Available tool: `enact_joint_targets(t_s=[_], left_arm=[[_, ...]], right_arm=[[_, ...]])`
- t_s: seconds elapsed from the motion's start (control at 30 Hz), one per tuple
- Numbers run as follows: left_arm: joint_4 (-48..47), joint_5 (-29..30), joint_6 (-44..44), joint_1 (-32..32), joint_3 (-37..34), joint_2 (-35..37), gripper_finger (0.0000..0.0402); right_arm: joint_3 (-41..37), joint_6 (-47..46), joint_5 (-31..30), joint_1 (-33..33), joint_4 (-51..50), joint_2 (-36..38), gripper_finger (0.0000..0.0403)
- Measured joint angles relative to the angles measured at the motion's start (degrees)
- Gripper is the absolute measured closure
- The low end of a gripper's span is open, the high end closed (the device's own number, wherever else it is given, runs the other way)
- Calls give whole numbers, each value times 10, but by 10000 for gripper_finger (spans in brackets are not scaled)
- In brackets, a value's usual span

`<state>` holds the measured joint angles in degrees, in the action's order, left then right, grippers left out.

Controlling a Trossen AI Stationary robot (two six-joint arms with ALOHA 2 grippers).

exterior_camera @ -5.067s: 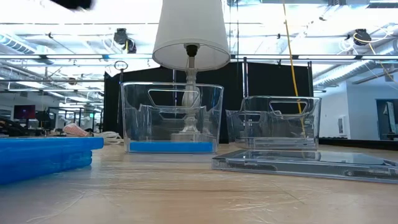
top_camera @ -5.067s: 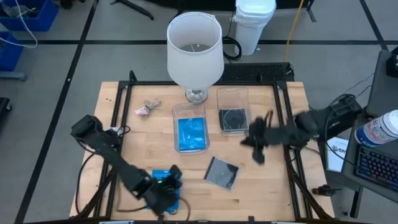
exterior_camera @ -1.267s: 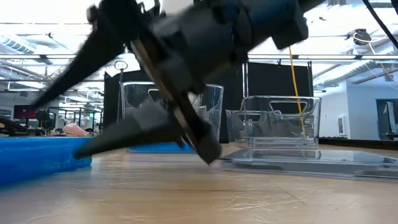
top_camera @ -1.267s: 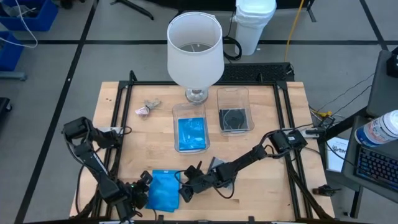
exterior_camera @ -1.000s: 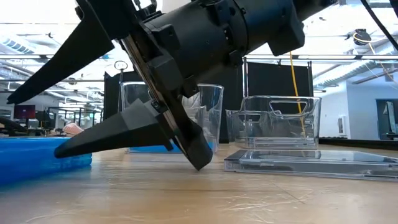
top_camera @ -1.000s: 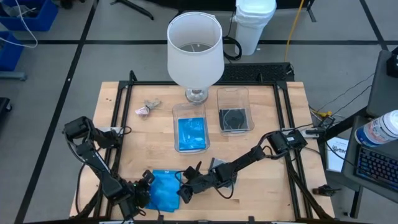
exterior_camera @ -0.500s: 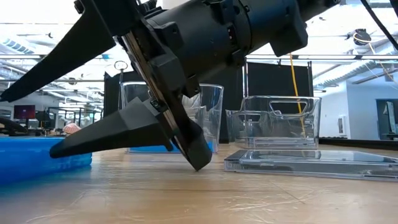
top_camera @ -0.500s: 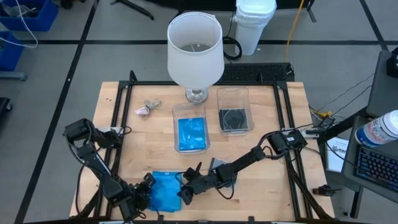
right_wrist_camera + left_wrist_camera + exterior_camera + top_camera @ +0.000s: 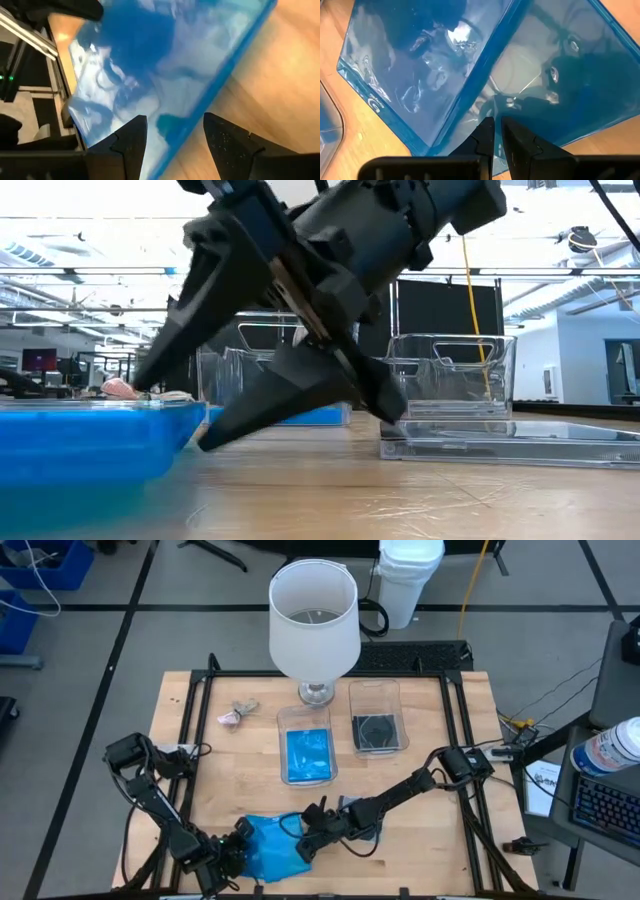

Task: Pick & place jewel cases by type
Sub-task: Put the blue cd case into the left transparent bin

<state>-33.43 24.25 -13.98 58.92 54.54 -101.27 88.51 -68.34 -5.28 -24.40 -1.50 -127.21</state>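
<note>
Bright blue jewel cases (image 9: 268, 848) lie overlapping near the table's near-left edge, the upper one askew. My left gripper (image 9: 240, 843) is shut at their left side. My right gripper (image 9: 303, 843) is open at their right side, with the blue edge (image 9: 200, 95) passing between its fingers (image 9: 130, 142); whether they touch it I cannot tell. A smoky grey jewel case (image 9: 368, 828) lies flat on the table, partly under my right arm. One clear tub (image 9: 306, 745) holds a blue case. The other clear tub (image 9: 377, 722) holds a dark one. My left gripper (image 9: 496, 131) has its shut fingertips (image 9: 485, 135) against the blue cases near their left edge (image 9: 470, 125), coming slanting down from the table's left. Whether it pinches a thin edge or only presses and pushes I cannot tell. The cases rest on the table.
A white-shaded lamp (image 9: 313, 625) stands at the far middle, behind the tubs. A small pinkish-grey lump (image 9: 232, 717) lies at the far left. Black frame rails (image 9: 190, 740) run along the table's sides. Bare wood (image 9: 240, 775) lies between the tubs and the blue cases.
My left gripper has moved toward the table's left, against the blue cases. The cases have slid right, and the upper one has spread out askew toward my right gripper. My right gripper has turned about over that edge, opening.
</note>
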Motion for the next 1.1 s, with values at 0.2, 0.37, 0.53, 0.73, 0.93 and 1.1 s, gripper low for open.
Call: enact_joint_targets(t_s=[0.2, 0.37, 0.53, 0.73, 0.93, 1.1], left_arm=[[4, 0, -3, 0, 0, 0, 357], [8, 0, -1, 0, 0, 0, 357], [23, -2, -1, 0, -1, 0, 357], [36, -4, -3, 7, -1, 3, 357], [49, 69, 9, 48, 6, 42, 357], [72, 115, 33, 29, 7, 44, 357]], right_arm=[[0, 0, -2, 0, -3, -6, 216], [2, -25, 22, 0, -12, -6, 216], [2, -31, 27, -3, -10, -6, 216], [1, -27, 28, -5, 3, -6, 216], [1, -28, 26, -6, 4, -6, 216], [1, -26, 22, -6, 5, -6, 216]])
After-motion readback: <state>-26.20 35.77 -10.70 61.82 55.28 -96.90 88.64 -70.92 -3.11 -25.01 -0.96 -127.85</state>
